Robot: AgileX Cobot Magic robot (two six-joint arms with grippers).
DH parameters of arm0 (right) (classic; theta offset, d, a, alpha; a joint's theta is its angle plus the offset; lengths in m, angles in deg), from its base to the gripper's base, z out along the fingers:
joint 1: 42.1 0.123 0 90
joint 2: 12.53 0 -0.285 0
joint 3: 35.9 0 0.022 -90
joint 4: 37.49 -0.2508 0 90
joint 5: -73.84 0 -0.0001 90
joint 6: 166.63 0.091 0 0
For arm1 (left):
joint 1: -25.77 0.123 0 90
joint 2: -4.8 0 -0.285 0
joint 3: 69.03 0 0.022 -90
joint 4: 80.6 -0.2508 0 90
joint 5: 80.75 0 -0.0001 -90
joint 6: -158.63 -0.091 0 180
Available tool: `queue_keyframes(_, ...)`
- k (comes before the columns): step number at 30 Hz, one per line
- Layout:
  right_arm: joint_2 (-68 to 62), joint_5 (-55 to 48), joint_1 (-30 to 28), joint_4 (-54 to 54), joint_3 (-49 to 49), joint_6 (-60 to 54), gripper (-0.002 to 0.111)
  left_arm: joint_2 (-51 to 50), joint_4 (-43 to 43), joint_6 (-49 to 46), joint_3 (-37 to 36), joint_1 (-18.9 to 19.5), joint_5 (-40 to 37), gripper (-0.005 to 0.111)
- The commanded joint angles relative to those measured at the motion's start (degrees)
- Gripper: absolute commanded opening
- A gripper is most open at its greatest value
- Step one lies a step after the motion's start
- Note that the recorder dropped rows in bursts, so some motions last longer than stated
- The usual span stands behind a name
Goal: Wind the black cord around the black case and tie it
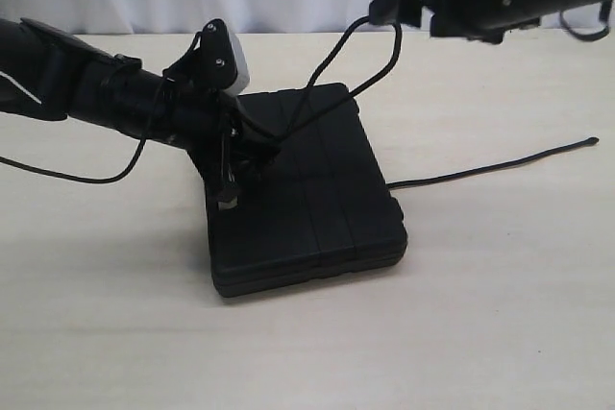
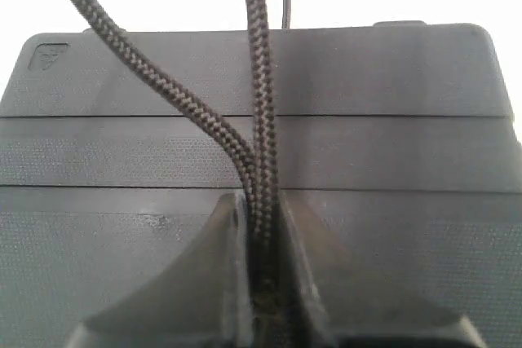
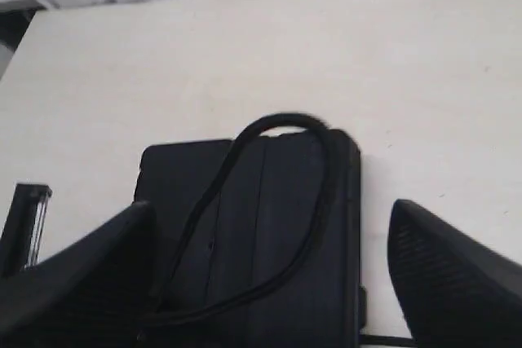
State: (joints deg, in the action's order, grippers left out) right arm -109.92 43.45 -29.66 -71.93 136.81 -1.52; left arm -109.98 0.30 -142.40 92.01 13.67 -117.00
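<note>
Find the black case lying flat near the middle of the table, ridged lid up. Trace the black cord from its frayed end out on the table, in to the case's side on the right of the exterior view, and lose it there; cannot tell whether running under the case. Note the left jaws pressed together low over the lid, pinching two strands of cord side by side. Follow those strands up from the pinch into a tall arch over the lid. Note the right jaws spread wide and holding nothing, raised above the case with the arch just ahead of them — cannot tell whether touching it.

Judging the cord: braided, light, limp over a long run yet springy enough to stand as an arch over a short one. Expect good friction from the weave, so little slipping in a firm pinch, but also some snagging on ridges and corners. Take hold near the crown of the arch, across one strand rather than both, not out at the loose tail.

Judging the case: rigid plastic, smooth-sided, probably light enough to slide or tip under a hard pull — so pin it from above and draw the cord low along the table, not upward. Seat each turn in a groove between ridges to stop sideways creep.
</note>
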Motion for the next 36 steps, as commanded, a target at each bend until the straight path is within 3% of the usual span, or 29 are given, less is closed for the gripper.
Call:
queue_keyframes(1,2.6,-7.2,-6.3,9.9,3.9,7.3,0.073,0.0,1.1,-1.3,0.2,0.0,-0.7,0.000)
queue_keyframes(6,1.8,-11.5,-12.4,24.1,4.4,19.8,0.073,0.0,0.8,-1.3,0.2,0.0,-0.7,0.000)
queue_keyframes(9,-1.7,-15.7,-13.1,32.6,4.4,27.0,0.071,0.0,0.8,-1.4,0.2,0.0,-0.5,0.000)
queue_keyframes(16,-15.0,-20.6,-12.9,33.7,4.4,32.2,0.068,0.0,0.8,-1.4,0.2,0.0,-0.4,0.000)
queue_keyframes(24,-24.0,-13.3,-12.9,35.9,4.4,43.2,0.068,0.0,0.9,-1.4,0.2,0.0,-0.4,0.000)
queue_keyframes(31,-27.4,-5.8,-12.9,46.5,4.4,56.6,0.068,0.0,0.9,-1.4,0.2,0.0,-0.4,0.000)
queue_keyframes(36,-27.7,-3.7,-11.2,58.0,4.5,67.4,0.059,0.0,0.9,-1.4,0.2,0.0,-0.4,0.000)
